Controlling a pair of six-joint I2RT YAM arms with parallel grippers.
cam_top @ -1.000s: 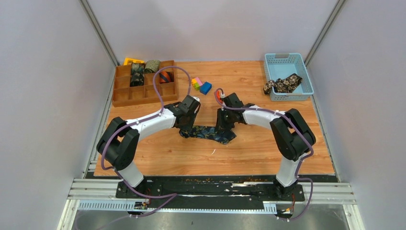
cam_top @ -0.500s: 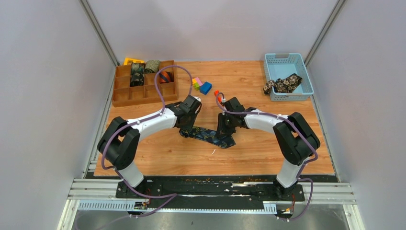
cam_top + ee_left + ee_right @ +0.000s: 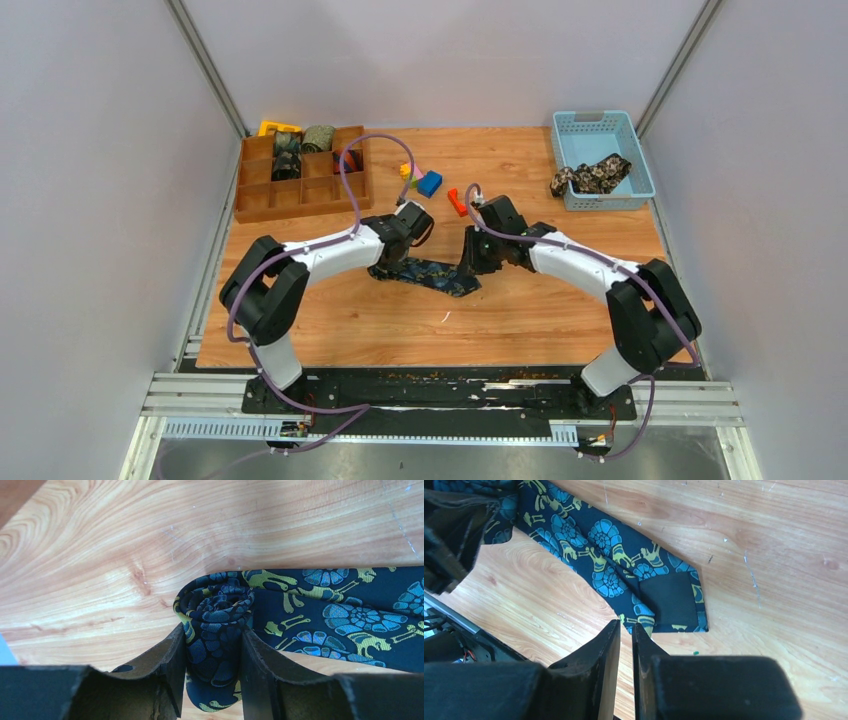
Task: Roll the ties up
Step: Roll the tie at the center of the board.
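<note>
Overhead view, left to right: a brown wooden compartment tray (image 3: 262, 205) at the far left of the wooden tabletop (image 3: 560, 310) carries small rolled fabric ties (image 3: 288, 143) in its rear cells. At the table's middle the left gripper (image 3: 398, 250) and right gripper (image 3: 472, 262) flank a navy fabric necktie with gold and teal paisley (image 3: 435, 275), which lies flat on the wood. Small coloured plastic blocks (image 3: 428, 182) sit just behind the grippers. A pale blue plastic basket (image 3: 632, 140) at the far right holds a crumpled black-and-tan floral tie (image 3: 592, 176). From above, the wrists hide both sets of fingers.

Left wrist view: the left gripper (image 3: 212, 640) is clenched on the necktie's (image 3: 325, 615) wound end, a tight coil with its spiral face showing; the unrolled length runs right along the table.

Right wrist view: the necktie's (image 3: 609, 565) free end lies flat, a plain black patch near its tip. The right gripper (image 3: 625, 630) has its fingers drawn almost together with nothing seen between them, the tips just beside the fabric's edge
</note>
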